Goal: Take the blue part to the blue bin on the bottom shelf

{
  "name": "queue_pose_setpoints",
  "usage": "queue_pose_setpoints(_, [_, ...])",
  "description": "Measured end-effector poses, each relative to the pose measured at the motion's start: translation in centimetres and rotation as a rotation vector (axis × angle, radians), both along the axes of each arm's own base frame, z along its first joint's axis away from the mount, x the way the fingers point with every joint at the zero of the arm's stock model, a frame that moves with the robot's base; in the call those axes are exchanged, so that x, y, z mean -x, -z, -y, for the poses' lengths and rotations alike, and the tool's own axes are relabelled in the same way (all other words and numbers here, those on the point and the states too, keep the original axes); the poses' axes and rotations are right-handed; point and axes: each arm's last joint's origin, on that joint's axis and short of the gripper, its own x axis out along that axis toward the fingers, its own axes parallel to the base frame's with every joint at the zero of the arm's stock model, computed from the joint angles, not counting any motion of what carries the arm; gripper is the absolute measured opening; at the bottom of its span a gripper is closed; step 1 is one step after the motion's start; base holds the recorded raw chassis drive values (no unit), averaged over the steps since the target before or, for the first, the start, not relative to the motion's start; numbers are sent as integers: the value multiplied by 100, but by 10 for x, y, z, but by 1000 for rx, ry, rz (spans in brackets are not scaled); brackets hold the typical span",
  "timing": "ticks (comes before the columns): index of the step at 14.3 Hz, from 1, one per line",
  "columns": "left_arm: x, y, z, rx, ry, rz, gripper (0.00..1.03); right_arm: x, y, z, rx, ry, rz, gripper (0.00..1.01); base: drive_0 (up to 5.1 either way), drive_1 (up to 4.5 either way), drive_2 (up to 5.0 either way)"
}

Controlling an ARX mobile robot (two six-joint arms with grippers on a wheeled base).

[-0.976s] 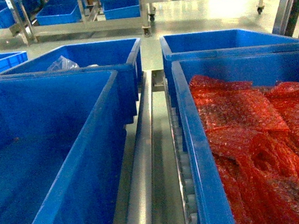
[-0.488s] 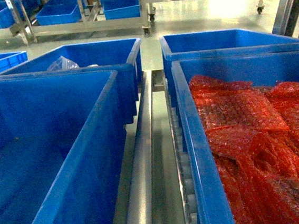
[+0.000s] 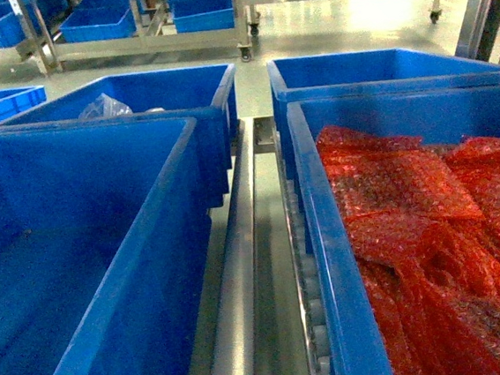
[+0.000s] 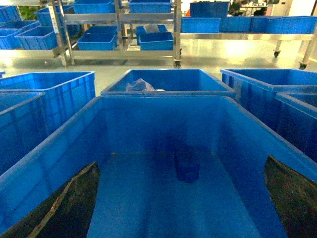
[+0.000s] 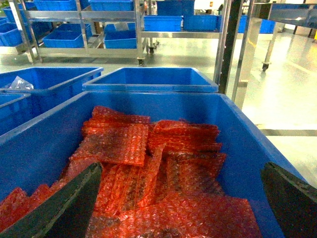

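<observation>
My left gripper (image 4: 182, 161) hangs open over the near left blue bin (image 4: 148, 119), its two dark fingers (image 4: 74, 203) wide apart at the lower corners of the left wrist view. A small dark blue shape, apparently the blue part (image 4: 187, 168), lies on that bin's floor near the far wall, ahead of the fingers and untouched. The same bin (image 3: 106, 254) fills the left of the head view, standing on the bottom shelf with its central steel rail (image 3: 238, 268). My right gripper (image 5: 182, 166) is open above red bubble-wrap bags (image 5: 148, 168). Neither gripper shows in the head view.
The near right bin (image 3: 328, 260) is full of red bubble-wrap bags (image 3: 424, 242). Behind stand two more blue bins, the left one (image 3: 179, 92) holding a clear plastic bag (image 3: 105, 106). White rollers (image 3: 314, 314) run beside the rail. Racks with blue bins (image 3: 97, 25) line the background.
</observation>
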Motion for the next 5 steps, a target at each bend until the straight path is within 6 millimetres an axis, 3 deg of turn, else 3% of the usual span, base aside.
queue_pose_setpoints(5, [0,0,0,0,0,0,98,0,0,0,0,0,0,98,0,0,0])
